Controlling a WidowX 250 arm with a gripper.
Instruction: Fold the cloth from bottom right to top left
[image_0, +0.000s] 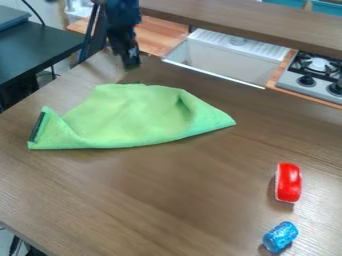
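– what is seen to be spread out here?
– a brown wooden table (167, 200), with a green cloth (133, 117) laid on its upper left part. the cloth is rumpled, drawn to a point at the right, and edged at the lower left by a dark strip (38, 126).
– and beyond the table?
– a white sink (230, 62) is set there, with a stove (317, 75) placed to its right.
– how is the pincer (131, 62) held?
– it is hung near the cloth's far edge; whether it is clenched or released cannot be told.
– is anything smaller seen?
– a red object (288, 182) is placed at the lower right, with a blue cylinder (280, 236) set below it.
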